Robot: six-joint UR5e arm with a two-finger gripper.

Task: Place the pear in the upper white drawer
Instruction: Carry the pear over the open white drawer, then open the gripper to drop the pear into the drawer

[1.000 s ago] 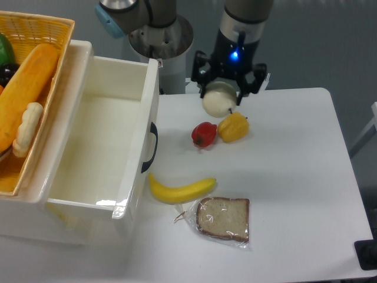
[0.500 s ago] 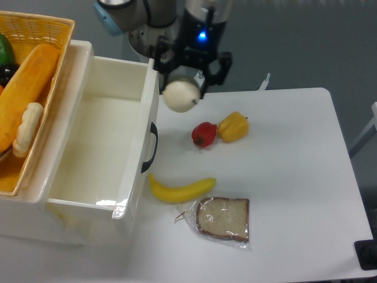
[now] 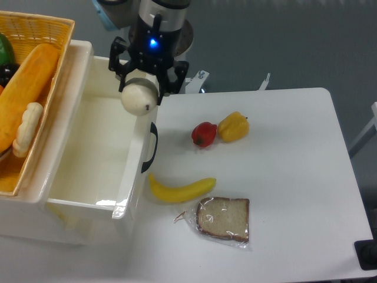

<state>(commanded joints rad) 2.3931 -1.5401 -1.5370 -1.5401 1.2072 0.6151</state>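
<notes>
- We see the upper white drawer [image 3: 88, 147] pulled open, its dark curved handle [image 3: 152, 147] on the front wall facing the table [image 3: 294, 177]; the glossy inside shows nothing lying in it.
- Behind the drawer, at its far side from the handle, a yellow wicker basket [image 3: 41, 29] holds a long orange-yellow item [image 3: 23, 88], a small cream piece [image 3: 26, 130] and something green and dark at its edge.
- The gripper [image 3: 141, 94] has its jaws clamped on the pear [image 3: 139, 98], held in the air above the drawer's front wall, near the handle end.
- The pear looks pale cream, smooth and rounded, with a small dark spot low on its side.
- Its long axis we cannot tell from above.
- On the handle side of the drawer lie a red fruit [image 3: 204, 134], a yellow pepper-like fruit [image 3: 233, 127], a banana [image 3: 179, 189] and bagged bread [image 3: 222, 219].
</notes>
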